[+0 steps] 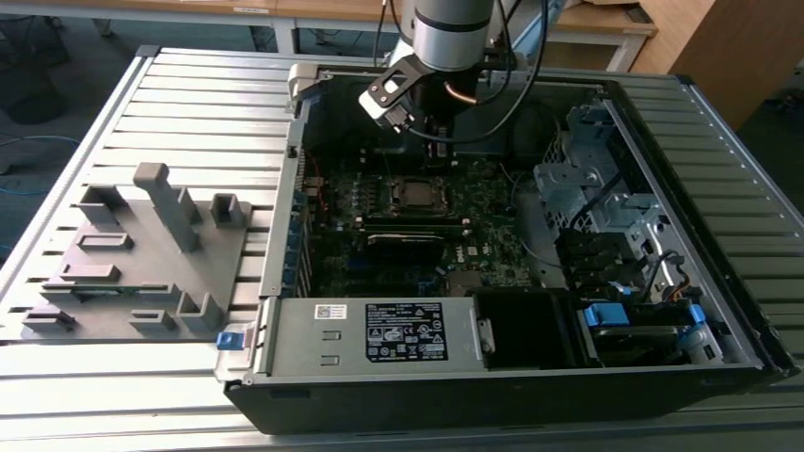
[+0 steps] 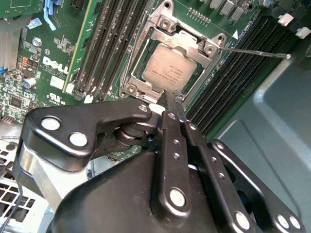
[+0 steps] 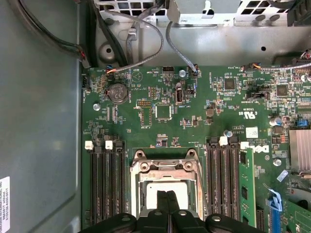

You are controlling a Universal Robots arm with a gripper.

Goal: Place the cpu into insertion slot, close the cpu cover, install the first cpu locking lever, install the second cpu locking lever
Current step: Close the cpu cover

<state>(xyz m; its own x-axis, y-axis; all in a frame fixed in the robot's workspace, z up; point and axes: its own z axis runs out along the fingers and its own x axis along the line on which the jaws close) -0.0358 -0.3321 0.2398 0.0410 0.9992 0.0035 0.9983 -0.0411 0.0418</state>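
silver cpu cover [image 2: 158, 34] lies over the cpu [image 2: 170, 70] between memory slots [image 2: 116, 34], fingers [image 2: 171, 109] pressed together, empty, at its rim.

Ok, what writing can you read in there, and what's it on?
White logo on the motherboard: a brand mark, not quoted.
Label on the power supply: too small to read.
Etching on the cpu: too faint to read.
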